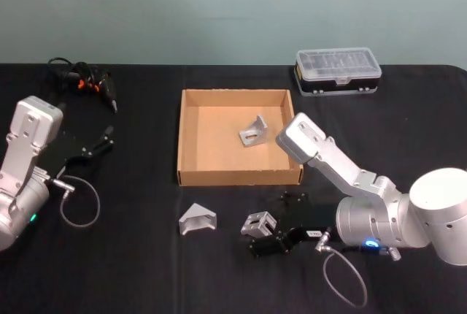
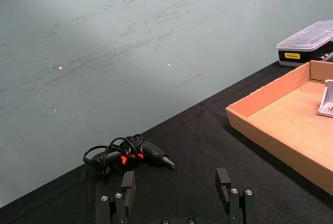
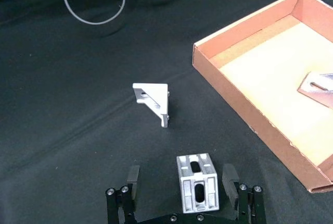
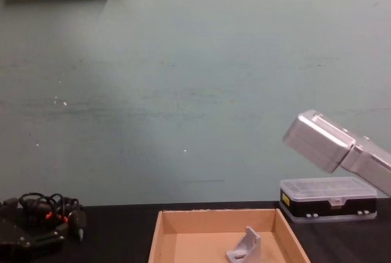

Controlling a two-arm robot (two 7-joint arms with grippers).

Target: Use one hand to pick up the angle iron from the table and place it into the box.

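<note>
While the black right gripper straddles, fingers spread, a small silver metal angle iron near the matte black table's front edge, grasping is in hand. Next, probably: pinch, lift, carry to the shallow tan cardboard box mid-table. The left gripper idles, spread, at the left edge.

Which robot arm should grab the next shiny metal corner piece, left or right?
Right. The right gripper is open, with a finger on either side of an angle iron on the table, just in front of the box. The left gripper sits open, far off at the table's left side.
</note>
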